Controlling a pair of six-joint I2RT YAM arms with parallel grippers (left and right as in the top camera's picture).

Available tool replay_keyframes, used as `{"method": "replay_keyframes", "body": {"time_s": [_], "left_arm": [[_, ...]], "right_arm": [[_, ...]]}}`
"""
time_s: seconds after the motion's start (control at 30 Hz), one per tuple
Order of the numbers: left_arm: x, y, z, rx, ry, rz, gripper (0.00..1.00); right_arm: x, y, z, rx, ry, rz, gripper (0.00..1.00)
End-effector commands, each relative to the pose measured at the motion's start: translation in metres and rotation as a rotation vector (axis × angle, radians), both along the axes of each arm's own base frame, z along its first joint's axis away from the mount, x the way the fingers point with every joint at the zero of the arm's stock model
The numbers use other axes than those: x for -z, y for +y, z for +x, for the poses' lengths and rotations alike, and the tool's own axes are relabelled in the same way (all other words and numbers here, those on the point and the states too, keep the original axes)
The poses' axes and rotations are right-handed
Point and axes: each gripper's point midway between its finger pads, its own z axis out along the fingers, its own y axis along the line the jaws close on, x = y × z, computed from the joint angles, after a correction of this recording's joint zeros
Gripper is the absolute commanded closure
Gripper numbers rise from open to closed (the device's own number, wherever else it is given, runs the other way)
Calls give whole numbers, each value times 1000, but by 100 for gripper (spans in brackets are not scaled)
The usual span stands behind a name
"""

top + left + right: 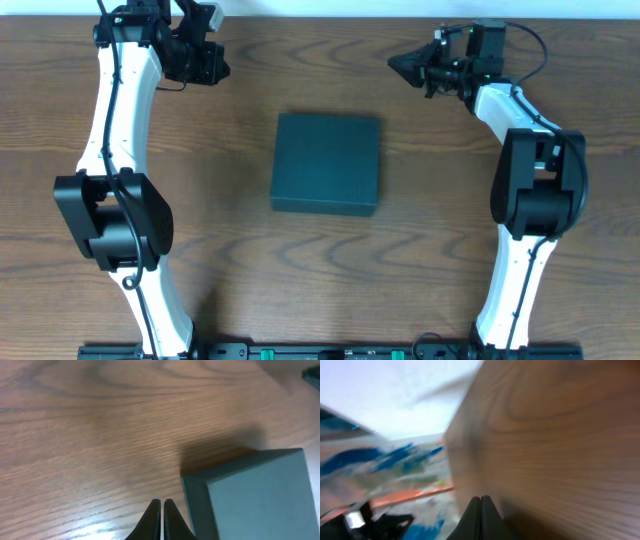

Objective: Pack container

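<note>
Seen from overhead, with 12 o'clock at the far edge of the table (230,150), the dark green box (326,163) lies flat at the middle of the wood. Its lid is shut, its top is bare, and its long sides run roughly from 9 to 3. Neither arm touches it. The left gripper (210,68) hangs well apart from the box, between 10 and 11 o'clock of it and near the far edge, and holds nothing. The left wrist view shows its two dark fingers (154,515) pressed together, only a thin line between them, tips well above bare wood. In that view a corner of the box (260,495) stands at 1 o'clock of the tips, near but apart, with its shadow on the table at 12 o'clock of that corner. The right gripper (395,63) sits at about 1 o'clock of the box, also near the far edge, with its pointed tip aimed toward 9 o'clock. In the blurred right wrist view its fingers (476,515) meet in a closed wedge with nothing between them, and wood grain fills the side from 12 to 5 o'clock. Past the table edge, from 7 to 10 o'clock, there are only smeared blue and orange shapes, too blurred to name.
</note>
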Motion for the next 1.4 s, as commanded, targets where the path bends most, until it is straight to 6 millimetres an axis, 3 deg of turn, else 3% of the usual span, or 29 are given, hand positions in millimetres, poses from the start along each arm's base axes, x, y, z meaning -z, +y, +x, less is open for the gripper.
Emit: {"method": "replay_keyframes", "body": {"time_s": [0.0, 0.17, 0.33, 0.43, 0.57, 0.67, 0.87, 0.97, 1.07, 1.1, 1.13, 1.17, 1.2, 1.37], "left_arm": [[-28, 9, -1, -49, -51, 24, 94], [-64, 16, -12, -71, -119, 65, 94], [-96, 8, -51, -49, -98, 25, 94], [-111, 0, -71, -17, -103, -7, 94], [-127, -15, -97, 28, -122, -11, 94], [-125, -37, -121, 85, -113, -14, 94], [-98, -77, -185, 151, -53, -31, 94], [-78, -80, -215, 113, -37, -20, 94], [-68, -79, -233, 90, -67, -26, 95], [-68, -79, -236, 78, -82, -38, 94], [-69, -78, -238, 64, -89, -49, 78], [-71, -78, -239, 51, -92, -57, 17], [-73, -78, -239, 41, -96, -65, 5], [-70, -76, -240, 35, -83, -55, 5]], "right_arm": [[-43, -26, 5, 55, -155, -197, 98], [-95, -50, -37, 57, -186, -479, 98], [-168, -58, -101, -9, -296, -705, 98], [-190, -70, -134, -23, -310, -817, 98], [-191, -80, -184, -88, -238, -910, 98], [-175, -78, -224, -177, -173, -915, 99], [-144, -70, -293, -218, -219, -896, 98], [-134, -69, -322, -194, -288, -908, 98], [-130, -72, -344, -153, -345, -938, 98], [-129, -76, -349, -133, -357, -960, 76], [-130, -80, -353, -115, -365, -980, 41], [-131, -81, -355, -104, -373, -992, 1], [-133, -81, -357, -98, -391, -994, 1], [-135, -80, -363, -99, -395, -992, 1]]}}
